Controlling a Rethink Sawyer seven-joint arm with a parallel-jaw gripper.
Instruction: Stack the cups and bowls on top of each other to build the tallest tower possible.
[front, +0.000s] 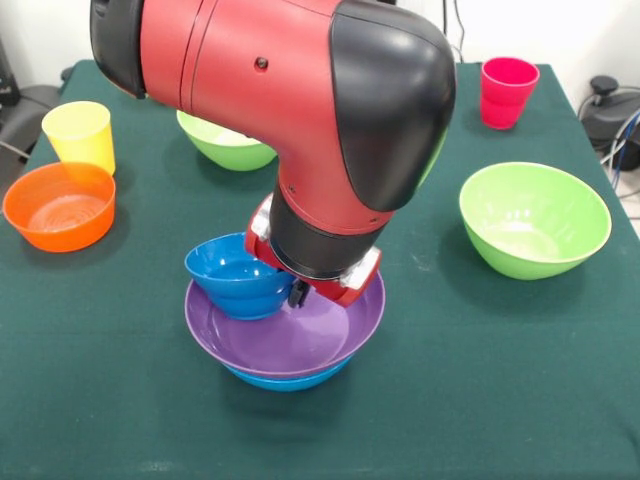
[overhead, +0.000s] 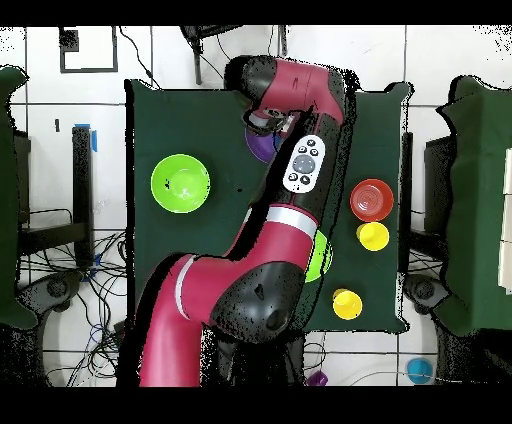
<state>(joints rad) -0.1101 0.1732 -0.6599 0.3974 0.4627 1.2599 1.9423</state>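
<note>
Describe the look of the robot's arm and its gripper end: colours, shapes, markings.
The arm is thick, rounded and glossy red, with black caps at the joints and a black cylindrical wrist. A small dark hole marks the red shell. In the overhead view one link carries a light grey oval panel with round buttons, and pale bands ring the lower links. The gripper mount is red with a silvery edge; only a small black tip shows below it.

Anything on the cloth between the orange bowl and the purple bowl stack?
Front view: only bare green tablecloth between the glossy orange plastic bowl and the wide purple plastic bowl.

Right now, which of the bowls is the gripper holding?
The small blue bowl, tilted on the purple bowl's rim under the gripper; the orange and green bowls sit apart, untouched.
</note>
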